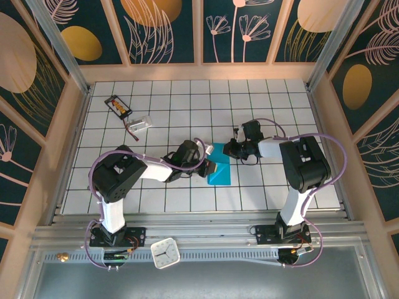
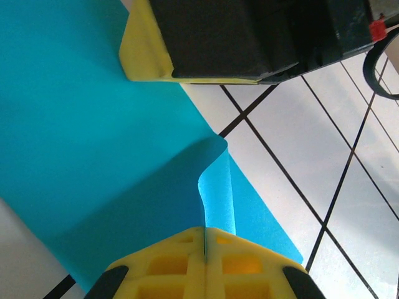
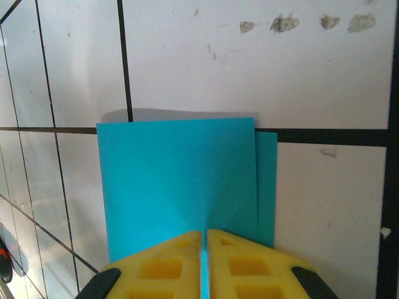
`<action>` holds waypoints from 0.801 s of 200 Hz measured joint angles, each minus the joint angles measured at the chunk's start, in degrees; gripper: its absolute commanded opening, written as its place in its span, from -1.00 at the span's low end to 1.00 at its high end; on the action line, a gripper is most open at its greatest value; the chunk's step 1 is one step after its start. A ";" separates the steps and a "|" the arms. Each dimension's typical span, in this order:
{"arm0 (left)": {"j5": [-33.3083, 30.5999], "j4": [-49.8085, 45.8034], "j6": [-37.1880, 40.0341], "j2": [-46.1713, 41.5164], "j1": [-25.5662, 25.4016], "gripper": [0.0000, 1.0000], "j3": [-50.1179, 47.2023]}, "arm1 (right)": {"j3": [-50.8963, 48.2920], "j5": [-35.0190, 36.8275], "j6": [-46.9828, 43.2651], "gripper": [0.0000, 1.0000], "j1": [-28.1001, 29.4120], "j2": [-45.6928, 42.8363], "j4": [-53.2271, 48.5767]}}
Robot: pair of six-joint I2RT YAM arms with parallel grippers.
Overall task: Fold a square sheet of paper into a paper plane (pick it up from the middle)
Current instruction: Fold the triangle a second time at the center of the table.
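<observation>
White tiled table [image 1: 187,93] w/ black grid lines, boxed in by wood-framed walls [image 1: 168,25] w/ dark floral panels. Far-left corner: small black card [image 1: 118,106], clear plastic bit [image 1: 141,123] just beside it. Clock [image 1: 165,253] on near rail. Teal sheet [image 1: 221,174] lies mid-table, folded over, 2 layers offset at one edge. Left gripper [image 2: 204,243] has pads pressed together on sheet's edge. Right gripper [image 3: 204,246] presses on it from across. Both arms crowd over the sheet.

White tiled floor [image 1: 187,99] with dark grid lines; teal floral wall panels [image 1: 168,43] around.
</observation>
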 measured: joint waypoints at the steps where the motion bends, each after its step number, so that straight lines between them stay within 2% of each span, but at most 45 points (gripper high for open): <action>1: -0.02 -0.02 0.00 0.00 0.02 -0.99 0.00 | 0.00 0.00 0.00 -0.75 0.00 0.00 0.00; 160: -1.16 -3.52 0.04 1.97 0.70 -0.97 1.62 | 0.00 -0.07 0.00 -0.75 0.02 0.11 0.04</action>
